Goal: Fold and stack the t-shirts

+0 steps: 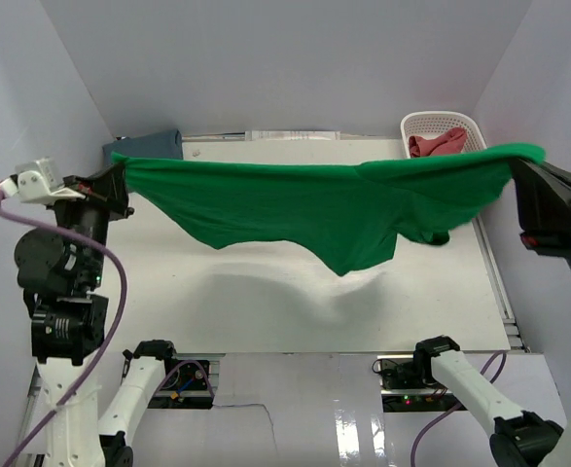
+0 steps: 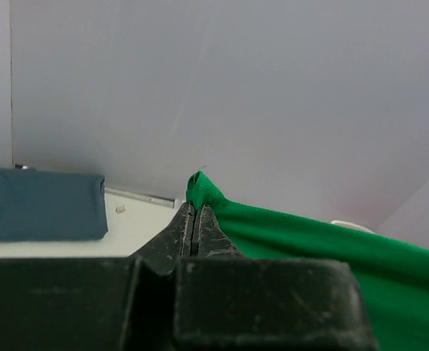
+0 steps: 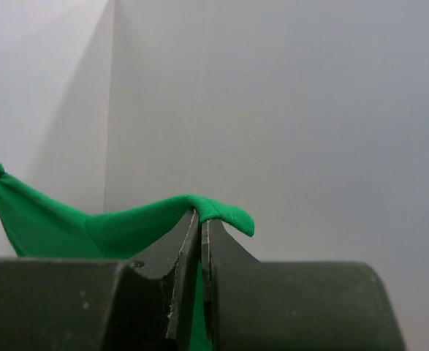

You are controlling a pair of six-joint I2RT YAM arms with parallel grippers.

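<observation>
From the top view, you have the bright green cloth t-shirt (image 1: 304, 209) stretched in the air between the two arms, well above the white surface (image 1: 266, 321). The left gripper (image 1: 120, 178) pinches one end and the right gripper (image 1: 518, 167) pinches the other, with the middle sagging in a loose point. At the far left corner a dusty slate-blue t-shirt (image 1: 154, 146) lies as a flat packet, and a pinkish-red t-shirt (image 1: 437, 144) sits crumpled in the white plastic lattice basket (image 1: 441, 119) at the far right. In the left wrist view, your left gripper (image 2: 194, 219) is clamped on a bunched corner of green cloth (image 2: 309, 241), jaws together on it; the blue packet (image 2: 46, 205) looks neatly squared on the surface beyond. In the right wrist view, the right gripper (image 3: 202, 228) is likewise closed on a lip of green cloth (image 3: 90, 227), which curls over its tip. By my reading, you have one shirt folded, the green one spread but not laid down or folded, and the red one untouched, so nothing is stacked.
</observation>
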